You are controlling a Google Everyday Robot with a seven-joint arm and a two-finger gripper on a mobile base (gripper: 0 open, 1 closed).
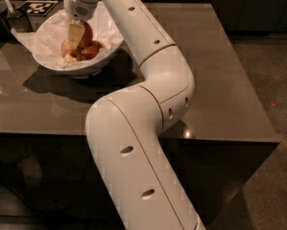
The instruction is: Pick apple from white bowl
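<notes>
**Item: white bowl with apples, gripper lowered within, on dark surface**

At the far left corner, a black-and-white patterned marker (37,7) is laid flat on the surface (224,75), just behind the bowl. The white bowl (101,63) is set on the left part of the surface, near its rear edge; it is lined with crumpled white paper (43,38), which is spread over the rim on the left side.

Inside the bowl, the gripper (75,35) is held point-down over the fruit, its pale end showing above the pile. Whether it is spread or closed cannot be told. The apple (89,32), deep red and the largest of the fruit, is seen touching the right side of the gripper and standing higher than the rest. Smaller, paler apples (68,53) are heaped below and to the left of it, at the bottom of the bowl.

The white arm (155,66) is carried from the gripper rightward across the surface, bent at a rounded joint near the front edge, and continued down to the lower foreground.

The right half of the surface is glossy and dark grey. A brown speckled floor (272,51) is seen beyond its right edge.
</notes>
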